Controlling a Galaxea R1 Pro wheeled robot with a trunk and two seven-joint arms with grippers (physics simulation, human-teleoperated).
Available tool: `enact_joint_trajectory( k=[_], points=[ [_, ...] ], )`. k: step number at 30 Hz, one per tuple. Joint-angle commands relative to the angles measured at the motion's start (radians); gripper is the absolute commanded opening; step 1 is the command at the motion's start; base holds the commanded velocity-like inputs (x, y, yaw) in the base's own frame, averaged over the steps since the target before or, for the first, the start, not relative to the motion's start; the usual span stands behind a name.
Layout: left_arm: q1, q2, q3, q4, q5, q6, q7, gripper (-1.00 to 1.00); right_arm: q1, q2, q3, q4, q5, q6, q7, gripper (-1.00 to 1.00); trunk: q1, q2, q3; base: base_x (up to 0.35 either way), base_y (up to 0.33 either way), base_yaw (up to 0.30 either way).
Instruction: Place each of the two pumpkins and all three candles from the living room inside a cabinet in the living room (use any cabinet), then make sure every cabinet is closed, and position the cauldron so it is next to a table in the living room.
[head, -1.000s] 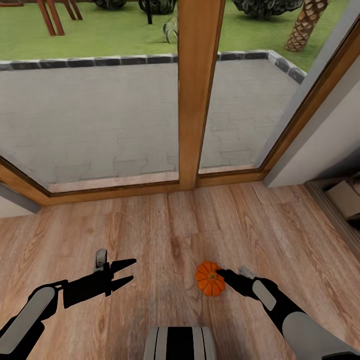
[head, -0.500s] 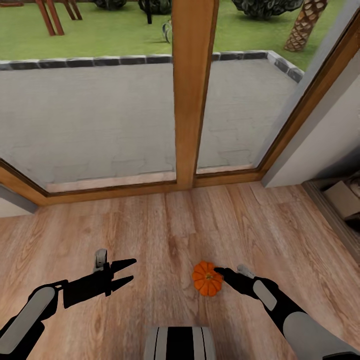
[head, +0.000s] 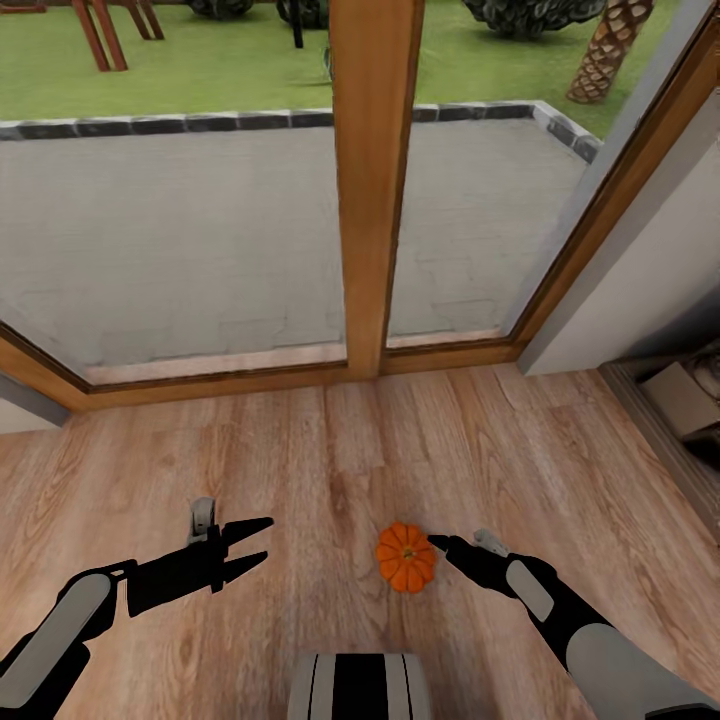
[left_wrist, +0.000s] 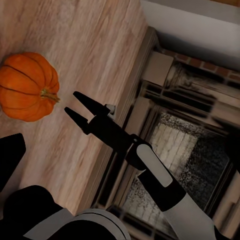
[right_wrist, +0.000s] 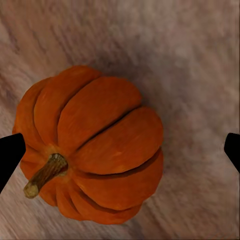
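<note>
Right gripper (head: 436, 543) spread wide, tips just beside pumpkin (head: 406, 556) on wood floor (head: 330, 460), seemingly off-centre; closing now may nudge it rolling away; left gripper (head: 262, 541) open, idle.

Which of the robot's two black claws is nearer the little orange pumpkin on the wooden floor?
The right gripper: its open tips sit right beside the small ribbed orange pumpkin. The left gripper, also open, hangs farther off over bare wooden floor.
</note>
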Motion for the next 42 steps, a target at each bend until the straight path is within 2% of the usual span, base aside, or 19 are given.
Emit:
enact_joint_trajectory(
  k=[1,21,42],
  points=[
    [0.000,0.001,-0.001,0.000,-0.008,0.001,-0.009,1.00,0.000,-0.001,0.004,0.000,-0.003,0.002,0.002,1.00,0.000,0.000,-0.001,0.000,-0.199,0.000],
    [0.000,0.003,-0.001,0.000,-0.008,0.001,-0.009,1.00,0.000,-0.001,0.004,0.000,-0.003,0.002,0.005,1.00,0.000,0.000,-0.001,0.000,-0.043,0.000],
    [0.000,0.002,-0.001,0.000,-0.008,0.001,-0.009,1.00,0.000,-0.002,0.004,0.000,-0.003,0.002,0.042,1.00,0.009,-0.005,-0.078,0.000,0.000,0.000]
  ],
)
